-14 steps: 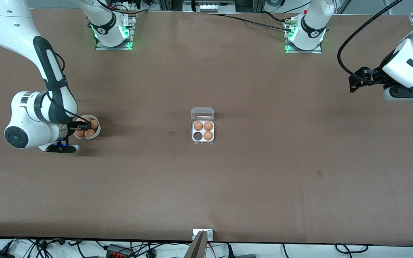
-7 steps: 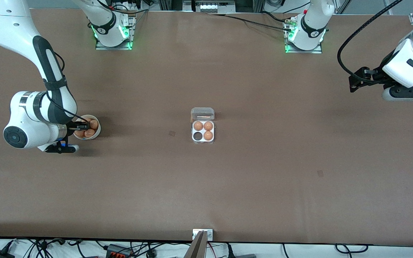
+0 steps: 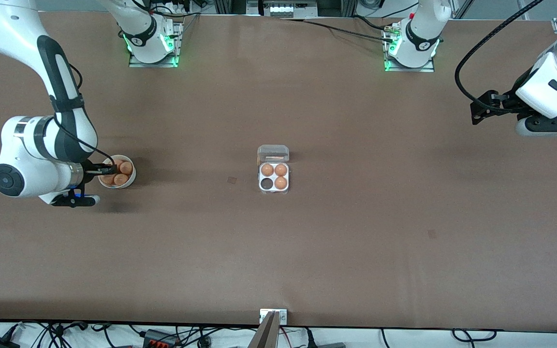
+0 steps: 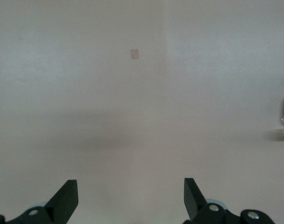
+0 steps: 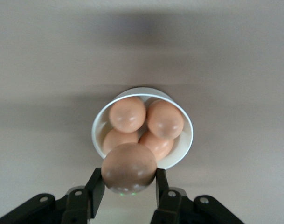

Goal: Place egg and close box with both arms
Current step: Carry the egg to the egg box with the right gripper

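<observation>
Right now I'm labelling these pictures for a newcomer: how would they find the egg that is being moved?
Find the white bowl of eggs toward the right arm's end of the table. Just above it, the right pincer is shut on one egg. It alone is lifted clear; the other four lie in the bowl.

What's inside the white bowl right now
Four eggs lie in the white bowl. The right gripper holds a fifth egg above its rim, covering part of the bowl; anything beneath that egg can't be seen.
</observation>
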